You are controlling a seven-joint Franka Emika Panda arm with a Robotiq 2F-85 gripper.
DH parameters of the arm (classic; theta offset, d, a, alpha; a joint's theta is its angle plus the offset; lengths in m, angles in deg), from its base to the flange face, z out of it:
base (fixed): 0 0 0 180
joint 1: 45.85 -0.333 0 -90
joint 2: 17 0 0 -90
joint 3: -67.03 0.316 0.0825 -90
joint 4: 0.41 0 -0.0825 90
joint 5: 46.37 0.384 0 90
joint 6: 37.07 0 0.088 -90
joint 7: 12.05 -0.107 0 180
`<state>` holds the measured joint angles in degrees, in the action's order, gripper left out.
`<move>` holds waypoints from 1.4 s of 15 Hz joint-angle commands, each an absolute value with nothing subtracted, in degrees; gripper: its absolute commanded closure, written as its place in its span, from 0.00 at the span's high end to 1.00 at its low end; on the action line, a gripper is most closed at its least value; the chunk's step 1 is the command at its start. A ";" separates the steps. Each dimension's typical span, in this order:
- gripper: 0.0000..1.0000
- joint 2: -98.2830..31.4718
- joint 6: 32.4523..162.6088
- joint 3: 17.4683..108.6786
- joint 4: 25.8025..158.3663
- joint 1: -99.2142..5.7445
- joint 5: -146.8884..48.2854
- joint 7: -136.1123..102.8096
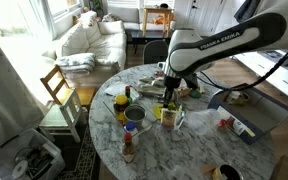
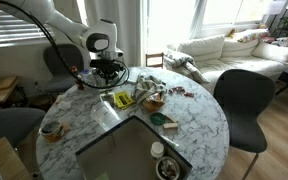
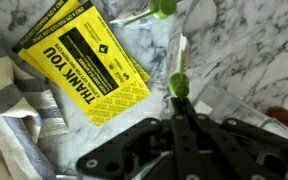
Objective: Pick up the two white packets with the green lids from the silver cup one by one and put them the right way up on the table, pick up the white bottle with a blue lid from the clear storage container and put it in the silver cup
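We see the claw (image 3: pixel 178 102) clenched low over the marble bench (image 3: pixel 239 45), with a green lid (image 3: pixel 178 84) right at its tips; we cannot tell whether it actually pinches the lid. A second green lid (image 3: pixel 164 8) shows at the top edge of the wrist view, and a yellow card (image 3: pixel 84 60) lies flat nearby. In an exterior view the silver cup (image 1: pixel 169 117) stands on the bench just beside the claw.
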<state>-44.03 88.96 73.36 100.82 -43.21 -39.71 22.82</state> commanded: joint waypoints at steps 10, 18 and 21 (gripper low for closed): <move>0.01 -36.05 97.26 74.45 111.89 -44.46 -43.77 19.11; 0.01 -36.41 101.73 73.41 113.42 -45.91 -47.01 15.40; 0.01 -36.13 105.20 72.81 114.61 -46.16 -49.52 13.23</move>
<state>-37.18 101.55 74.07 112.19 -45.19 -46.39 16.25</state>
